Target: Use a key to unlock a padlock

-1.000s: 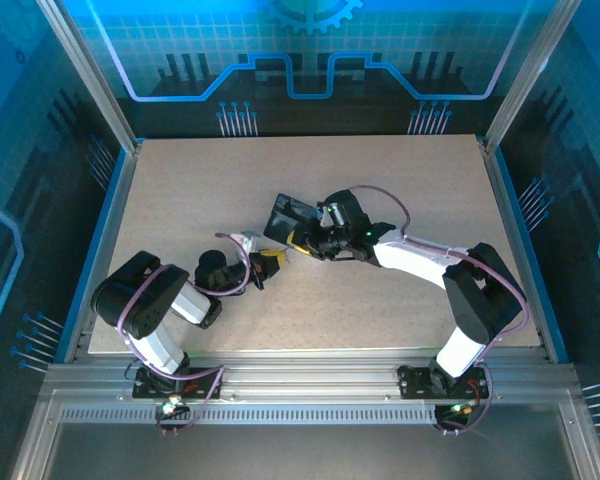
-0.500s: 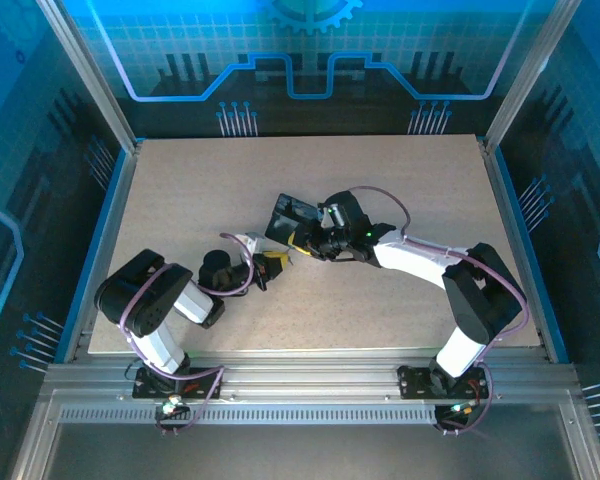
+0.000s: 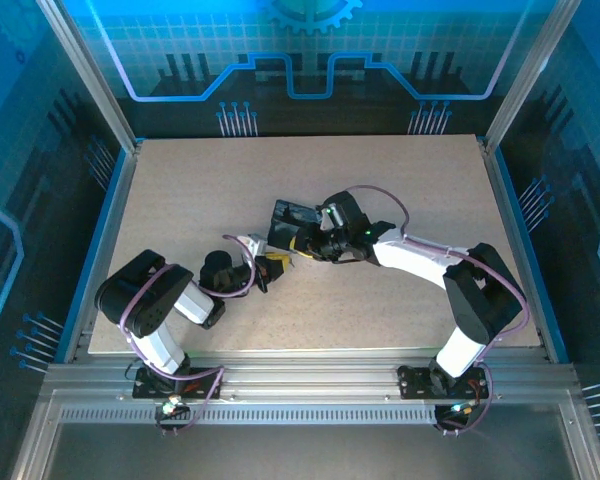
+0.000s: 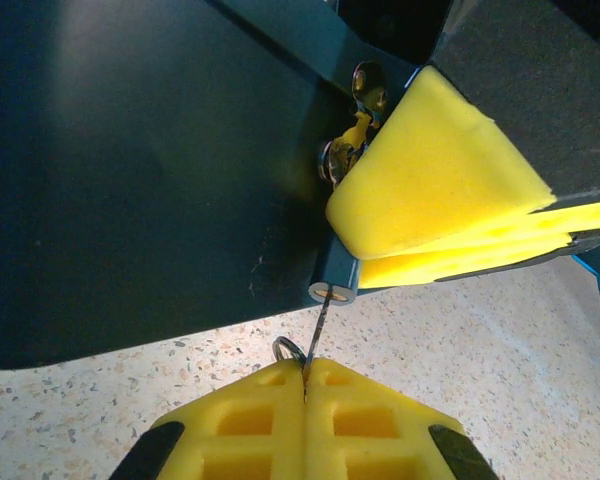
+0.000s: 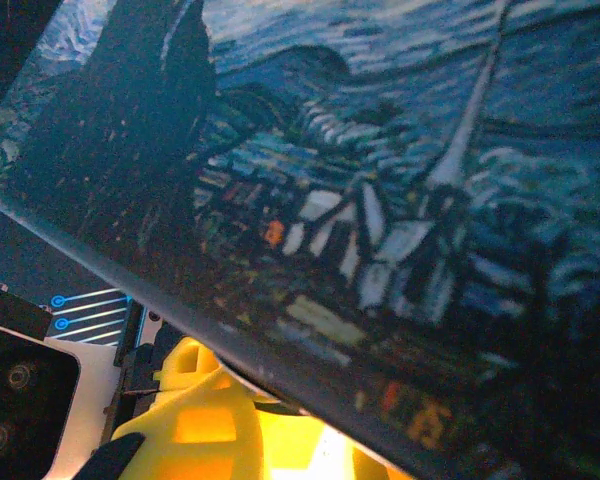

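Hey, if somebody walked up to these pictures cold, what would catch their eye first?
The dark tin with its swirly night-sky print, mid-table. Beside it in the left wrist view, the left gripper pinches the thin key, its tip at the padlock clamped in the right gripper.

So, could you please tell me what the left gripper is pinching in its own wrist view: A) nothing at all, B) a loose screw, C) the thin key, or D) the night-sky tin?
C: the left gripper is shut on the key, whose thin blade stands up from between its yellow fingers.
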Controlling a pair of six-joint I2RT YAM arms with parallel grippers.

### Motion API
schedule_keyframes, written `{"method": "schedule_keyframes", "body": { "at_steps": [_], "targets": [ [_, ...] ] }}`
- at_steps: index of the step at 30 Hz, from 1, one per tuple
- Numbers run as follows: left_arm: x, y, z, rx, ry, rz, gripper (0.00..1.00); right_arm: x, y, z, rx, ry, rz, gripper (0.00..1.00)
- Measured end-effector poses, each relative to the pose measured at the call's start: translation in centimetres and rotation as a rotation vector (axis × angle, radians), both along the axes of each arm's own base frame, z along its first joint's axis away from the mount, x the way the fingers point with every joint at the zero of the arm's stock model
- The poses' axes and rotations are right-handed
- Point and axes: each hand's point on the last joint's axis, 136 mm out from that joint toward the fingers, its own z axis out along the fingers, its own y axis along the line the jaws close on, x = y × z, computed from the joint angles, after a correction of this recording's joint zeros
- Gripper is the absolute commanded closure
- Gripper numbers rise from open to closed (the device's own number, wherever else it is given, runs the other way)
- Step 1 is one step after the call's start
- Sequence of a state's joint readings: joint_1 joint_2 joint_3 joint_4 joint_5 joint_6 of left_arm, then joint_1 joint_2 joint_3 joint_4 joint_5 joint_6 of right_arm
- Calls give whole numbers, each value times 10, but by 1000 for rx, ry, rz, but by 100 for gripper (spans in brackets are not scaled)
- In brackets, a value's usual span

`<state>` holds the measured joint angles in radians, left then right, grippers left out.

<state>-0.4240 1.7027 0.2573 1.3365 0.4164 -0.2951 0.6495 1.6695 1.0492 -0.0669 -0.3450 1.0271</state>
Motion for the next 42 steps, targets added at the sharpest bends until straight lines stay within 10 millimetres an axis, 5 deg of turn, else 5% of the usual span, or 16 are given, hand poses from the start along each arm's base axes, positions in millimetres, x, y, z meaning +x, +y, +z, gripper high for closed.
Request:
{"method": "schedule_keyframes", "body": {
  "at_steps": [13,34,42],
  "targets": [
    [0,-6,-5,-1,29,-7,100,-1,1,-8,-17,14,1,92],
    [-19,-14,-33,-38,205,-5,100,-21,-5,-57,-69,-5,-12,42],
    [-28,-18,-43,-51,276,7,100,-28,-26,-59,-60,-48,-96,38]
  ]
}}
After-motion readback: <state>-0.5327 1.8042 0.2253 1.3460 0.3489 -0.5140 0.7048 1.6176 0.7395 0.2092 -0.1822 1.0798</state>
